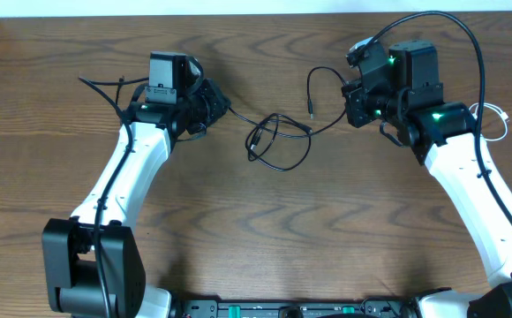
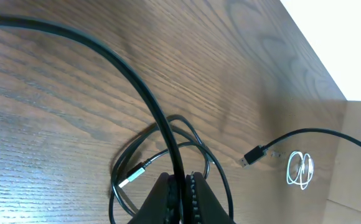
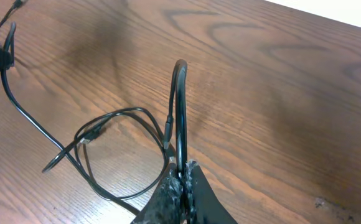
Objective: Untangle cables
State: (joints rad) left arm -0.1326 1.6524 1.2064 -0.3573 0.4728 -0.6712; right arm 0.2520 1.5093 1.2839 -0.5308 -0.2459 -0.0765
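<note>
Thin black cables (image 1: 278, 141) lie in a loose tangle of loops at the table's middle. My left gripper (image 1: 216, 108) is shut on one black cable (image 2: 162, 121), which runs from the jaws (image 2: 182, 182) over the loops (image 2: 127, 171). My right gripper (image 1: 351, 95) is shut on the same black cable (image 3: 179, 106), which arches up from the jaws (image 3: 182, 173); the loops (image 3: 109, 149) lie to their left. A free plug end (image 1: 313, 113) hangs between the tangle and the right gripper and shows in the left wrist view (image 2: 253, 156). A coiled white cable (image 1: 500, 120) lies apart at the far right (image 2: 300, 169).
The thick black cord (image 1: 455, 26) of the right arm arcs above its wrist. The wooden table's (image 1: 265, 230) back edge meets a white wall. The left arm's cord (image 1: 106, 87) sticks out beside its wrist.
</note>
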